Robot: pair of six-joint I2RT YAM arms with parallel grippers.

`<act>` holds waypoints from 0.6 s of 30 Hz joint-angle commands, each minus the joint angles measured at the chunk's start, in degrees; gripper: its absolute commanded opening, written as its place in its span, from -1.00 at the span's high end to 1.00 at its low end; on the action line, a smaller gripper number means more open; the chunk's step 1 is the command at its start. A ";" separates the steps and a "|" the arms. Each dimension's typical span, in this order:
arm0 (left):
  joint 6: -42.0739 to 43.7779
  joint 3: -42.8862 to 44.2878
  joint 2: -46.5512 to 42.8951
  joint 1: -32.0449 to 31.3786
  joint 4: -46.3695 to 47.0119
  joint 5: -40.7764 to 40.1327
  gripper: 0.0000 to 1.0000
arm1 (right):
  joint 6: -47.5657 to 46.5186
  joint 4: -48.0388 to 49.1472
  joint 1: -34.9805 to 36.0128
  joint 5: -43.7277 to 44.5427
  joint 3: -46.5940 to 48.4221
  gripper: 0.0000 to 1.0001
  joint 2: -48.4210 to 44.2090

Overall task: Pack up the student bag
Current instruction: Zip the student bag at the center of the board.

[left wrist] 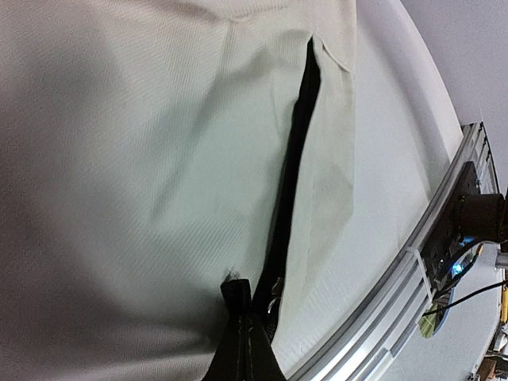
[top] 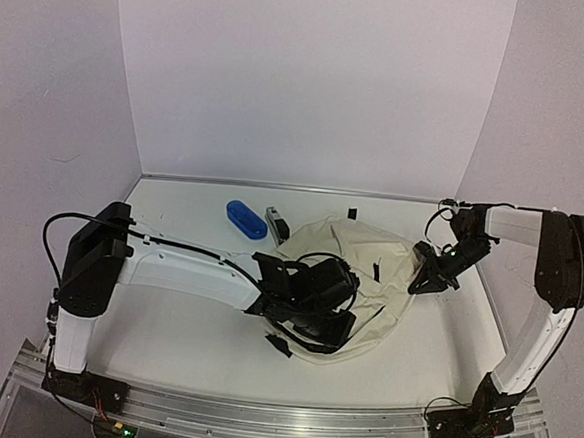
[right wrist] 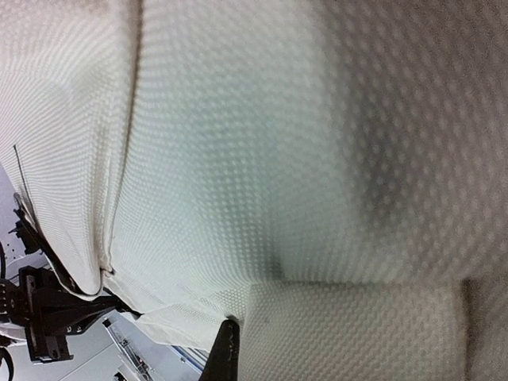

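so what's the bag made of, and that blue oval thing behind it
student bag: cream woven cloth, matte, seemingly canvas or synthetic; the right wrist view shows a fine dimpled weave, and it slumps in soft folds. blue oval thing: likely hard plastic, as it looks glossy, smooth and rounded, but too small to be sure.

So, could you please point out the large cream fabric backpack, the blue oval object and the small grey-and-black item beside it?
cream fabric backpack [top: 395, 254]: top external view, bare fabric of its right half.
blue oval object [top: 246, 219]: top external view, its middle.
small grey-and-black item [top: 277, 224]: top external view, its middle.
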 commanded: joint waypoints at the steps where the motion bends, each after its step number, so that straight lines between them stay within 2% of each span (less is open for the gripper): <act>1: -0.96 -4.10 -7.00 -1.09 -0.24 -0.90 1.00 | 0.38 3.70 -1.07 4.64 3.19 1.00 -0.82; 9: -1.61 -6.04 -8.75 -1.34 3.28 -0.17 0.99 | -2.32 3.15 -1.01 4.39 2.48 1.00 -5.75; 11: -1.34 -4.34 -7.84 -1.14 4.01 0.05 0.99 | -5.69 0.08 -0.73 -0.09 2.24 0.74 -7.49; 14: -1.21 -0.33 -5.20 -0.35 4.12 0.98 1.00 | -11.75 -3.85 0.34 -4.83 0.97 0.10 -11.86; 15: -1.56 0.45 -4.62 0.13 4.70 1.49 1.00 | -13.57 -4.18 0.85 -5.20 0.11 -0.06 -13.87; 18: -4.05 -0.28 -4.83 1.87 8.49 3.60 1.00 | -18.07 -4.03 2.64 -4.25 -2.56 -0.28 -19.87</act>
